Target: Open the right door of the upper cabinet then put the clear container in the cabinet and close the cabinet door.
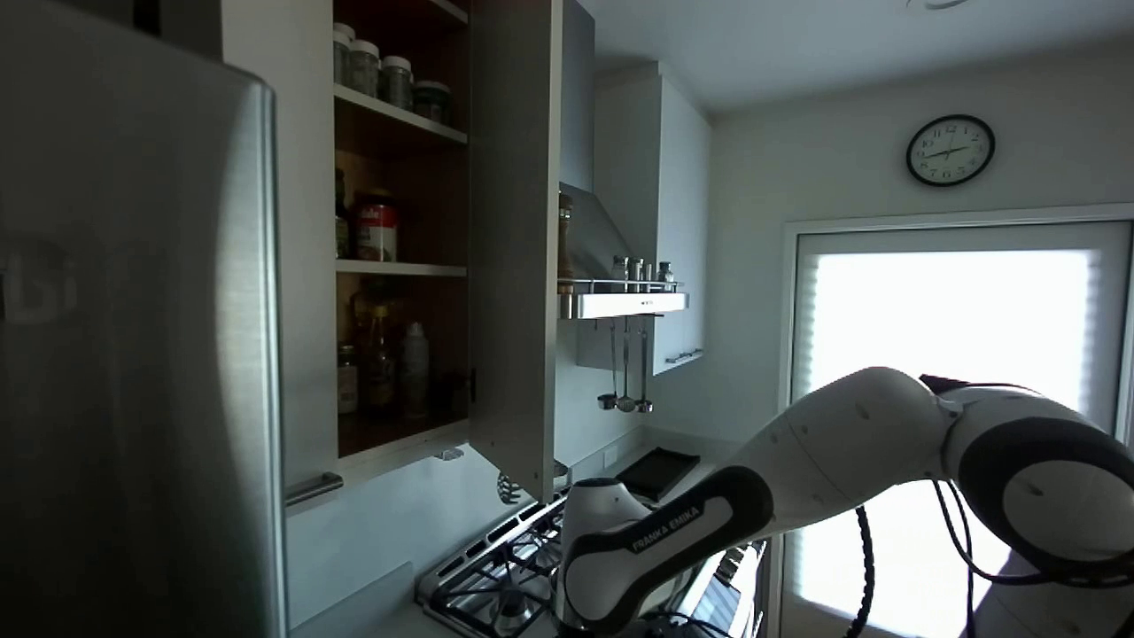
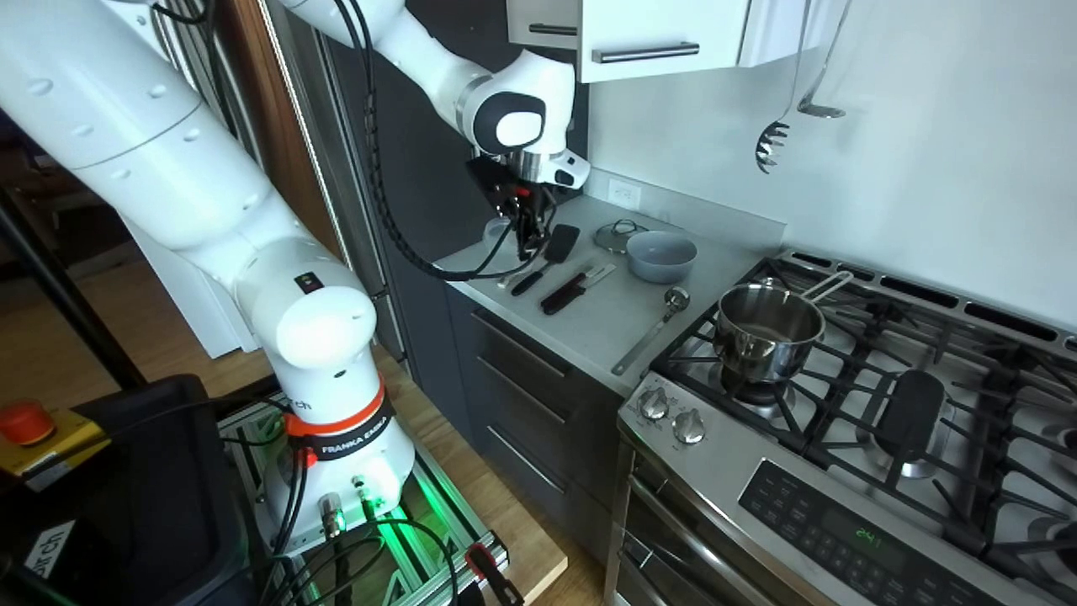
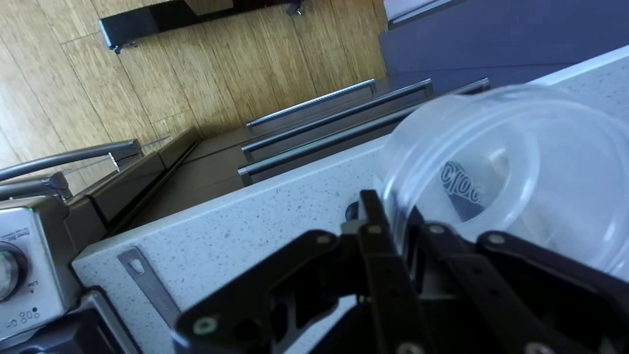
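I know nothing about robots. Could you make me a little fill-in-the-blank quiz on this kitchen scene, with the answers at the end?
1. On the upper cabinet, the right door stands ____ (open or shut).
2. The gripper is shut on the clear container, pinching its ____ (wall or handle).
3. The steel pot on the stove is ____ (covered or uncovered).
4. The number of bar handles on the drawers under the counter is ____.

Missing words: open; wall; uncovered; three.
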Motion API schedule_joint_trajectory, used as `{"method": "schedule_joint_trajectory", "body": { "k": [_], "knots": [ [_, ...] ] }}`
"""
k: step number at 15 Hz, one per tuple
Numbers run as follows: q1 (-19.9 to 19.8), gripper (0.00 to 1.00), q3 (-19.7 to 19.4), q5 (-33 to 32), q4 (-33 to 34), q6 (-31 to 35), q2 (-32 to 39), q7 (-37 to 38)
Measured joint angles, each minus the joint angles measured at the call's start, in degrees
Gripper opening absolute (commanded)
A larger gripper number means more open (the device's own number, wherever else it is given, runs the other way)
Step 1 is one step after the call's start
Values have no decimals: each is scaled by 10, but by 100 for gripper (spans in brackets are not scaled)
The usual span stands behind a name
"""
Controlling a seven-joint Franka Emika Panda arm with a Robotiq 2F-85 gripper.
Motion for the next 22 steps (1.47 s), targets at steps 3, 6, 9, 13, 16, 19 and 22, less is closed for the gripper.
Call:
{"method": "schedule_joint_trajectory", "body": {
  "k": [3,6,9,13,16,19,22],
  "knots": [
    [15,10,16,1,3,-32,-32,16],
    [19,10,17,1,4,-34,-36,18],
    [19,2,14,1,4,-34,-33,18],
    [27,2,19,1,17,-25,-33,15],
    [36,2,33,1,39,-25,-36,28],
    [37,2,55,-2,59,-21,-36,77],
    [38,2,78,-5,78,-8,-35,134]
  ]
}}
